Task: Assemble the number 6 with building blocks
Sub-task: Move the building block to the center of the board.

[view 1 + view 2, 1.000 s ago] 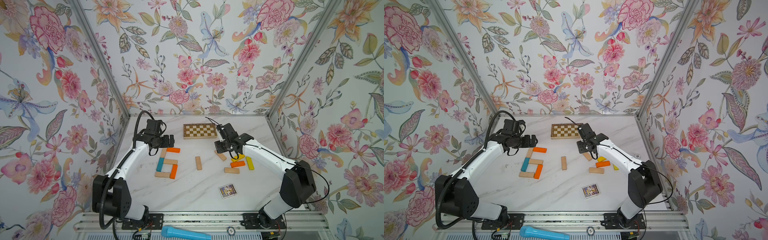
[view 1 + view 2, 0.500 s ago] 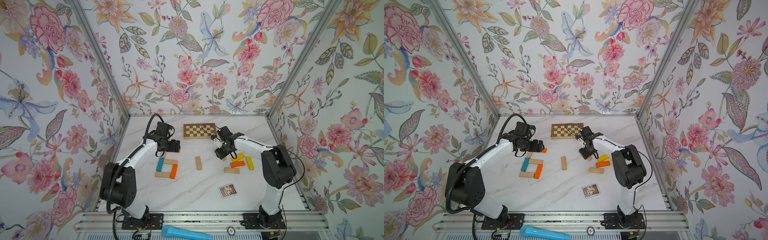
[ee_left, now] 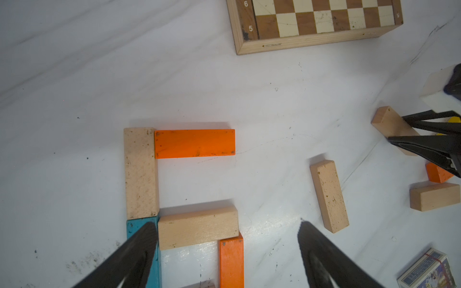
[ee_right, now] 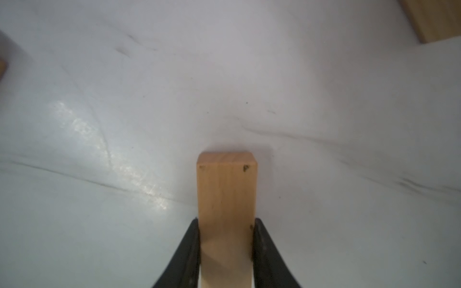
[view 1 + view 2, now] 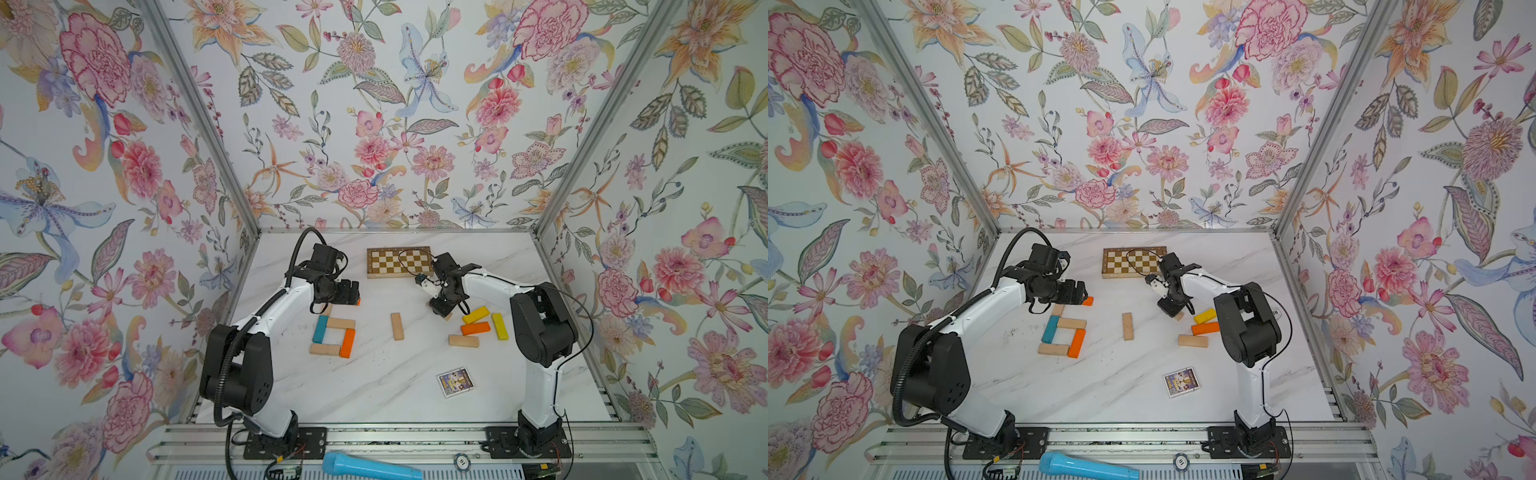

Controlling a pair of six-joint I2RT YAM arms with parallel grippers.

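Pale wooden rectangular bar [image 4: 227,189] sat clamped between the right gripper [image 4: 227,222] fingers, just beside a loose orange wooden bar [image 5: 475,328]. Left gripper [image 3: 225,223] hung fingers wide apart over the laid six-shaped block figure [image 3: 141,172]. We feared the bar pivoting in that narrow pinch and knocking the figure.

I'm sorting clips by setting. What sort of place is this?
Probably a lab-style robot test booth, not a home: floral-papered panels in metal framing box in a marble-look tabletop, and the left arm and right arm are mounted on a rail at its front edge.
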